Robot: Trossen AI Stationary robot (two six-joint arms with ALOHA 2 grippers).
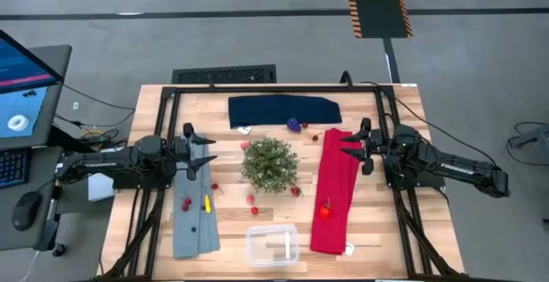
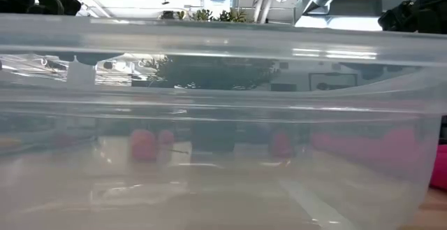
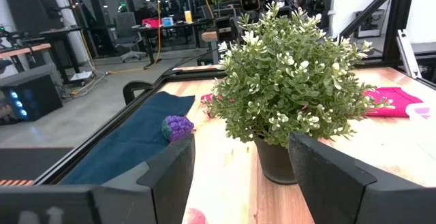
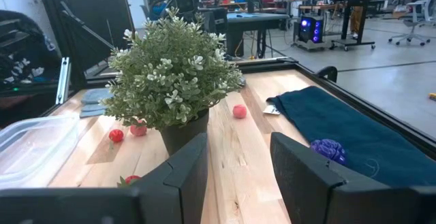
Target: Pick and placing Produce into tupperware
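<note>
We see both grippers empty, left gripper point(image 1: 208, 156) partly spread, right gripper point(image 1: 347, 147) partly spread. The clear tub point(image 1: 272, 243) sits bottom centre, toy fruit point(image 1: 253, 200) scattered mid-frame. We fear an arm toppling the potted plant point(image 1: 270, 164).

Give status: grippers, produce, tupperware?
Left gripper and right gripper open, empty. Tupperware empty; produce scattered. Potted plant mid-table, between grippers.

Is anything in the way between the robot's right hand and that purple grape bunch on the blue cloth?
Nothing large. The right hand hangs open over the red cloth; the grape cluster lies on the navy cloth, with only small red fruit between. The potted plant stands off to the side.
</note>
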